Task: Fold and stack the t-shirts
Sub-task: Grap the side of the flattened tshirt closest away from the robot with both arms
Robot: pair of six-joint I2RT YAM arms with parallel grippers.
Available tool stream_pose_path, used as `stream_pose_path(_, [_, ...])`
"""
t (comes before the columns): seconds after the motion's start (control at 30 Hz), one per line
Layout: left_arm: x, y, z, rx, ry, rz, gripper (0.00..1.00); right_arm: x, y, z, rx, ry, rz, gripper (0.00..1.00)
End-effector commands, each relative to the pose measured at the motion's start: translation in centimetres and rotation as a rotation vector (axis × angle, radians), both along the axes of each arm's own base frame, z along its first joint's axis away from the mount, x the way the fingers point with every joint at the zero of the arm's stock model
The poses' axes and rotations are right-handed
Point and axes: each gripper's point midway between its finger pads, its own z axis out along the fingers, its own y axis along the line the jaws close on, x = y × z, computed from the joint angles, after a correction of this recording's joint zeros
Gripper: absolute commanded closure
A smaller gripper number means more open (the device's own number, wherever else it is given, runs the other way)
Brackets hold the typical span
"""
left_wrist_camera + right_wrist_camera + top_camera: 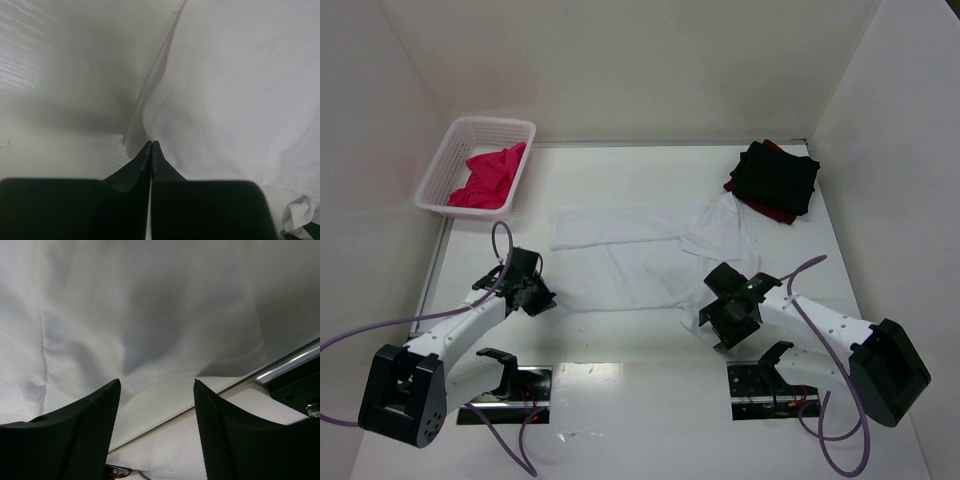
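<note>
Near corners of the white t-shirt, lying on the counter with its far side folded over, are where both arms work: the left tool is pressed together pinching its near-left corner, while the right tool hangs spread over its near-right sleeve, likely so both corners lift together.

The left arm rises from its base at the lower left of the top view and reaches up and right, its left gripper low, jaws pressed together on the edge of the white t-shirt (tips meeting in a thin line). The right arm stretches left from the lower right; the right gripper points downward, fingers well apart.
</note>
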Motion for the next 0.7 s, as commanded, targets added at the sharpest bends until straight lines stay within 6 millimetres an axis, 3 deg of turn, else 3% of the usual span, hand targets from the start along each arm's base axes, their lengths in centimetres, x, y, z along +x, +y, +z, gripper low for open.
stream_pose_path(0.0, [0.9, -0.5, 1.2, -0.019, -0.042, -0.016, 1.00, 0.2, -0.2, 0.0, -0.033, 0.011, -0.063, 0.40])
stream_pose_path(0.4, [0.7, -0.3, 1.0, -0.013, -0.031, -0.004, 1.00, 0.3, -0.4, -2.2, -0.139, 0.115, -0.070, 0.60])
stream_pose_path(0.67, [0.9, -0.9, 1.0, -0.039, -0.034, -0.018, 1.00, 1.2, -0.4, -1.4, -0.112, 0.049, -0.117, 0.98])
